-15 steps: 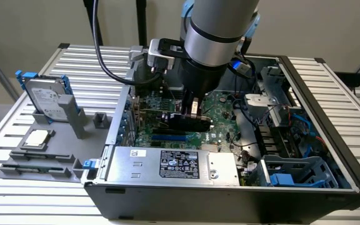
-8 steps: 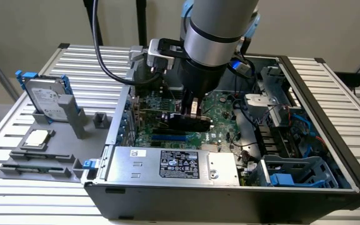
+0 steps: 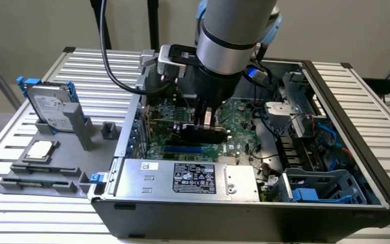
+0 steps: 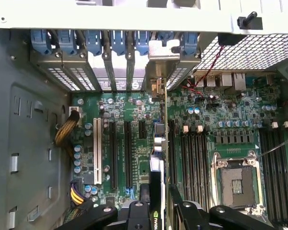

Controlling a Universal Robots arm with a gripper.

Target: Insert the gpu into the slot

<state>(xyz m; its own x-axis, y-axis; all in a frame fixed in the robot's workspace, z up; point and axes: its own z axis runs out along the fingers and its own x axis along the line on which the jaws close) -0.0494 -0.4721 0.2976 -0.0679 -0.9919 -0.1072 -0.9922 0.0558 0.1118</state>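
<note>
My gripper (image 3: 205, 126) reaches down into the open computer case (image 3: 357, 203) and is shut on the gpu (image 3: 202, 133), a flat black card held on edge just above the green motherboard (image 3: 239, 114). The blue slot (image 3: 181, 149) lies on the board just in front of the card's lower edge, towards the silver power supply. In the wrist view the gpu (image 4: 156, 165) shows edge-on between my two black fingers (image 4: 137, 213), and its metal bracket (image 4: 159, 67) sits among the rear bracket openings. The card hides the board directly under it.
A silver labelled power supply (image 3: 188, 178) fills the case's near side. Black memory strips (image 4: 192, 158) and the CPU socket (image 4: 237, 184) lie beside the card. A blue drive cage (image 3: 317, 188) and cables crowd the exterior view's right. A hard drive (image 3: 49, 107) stands on the rack outside.
</note>
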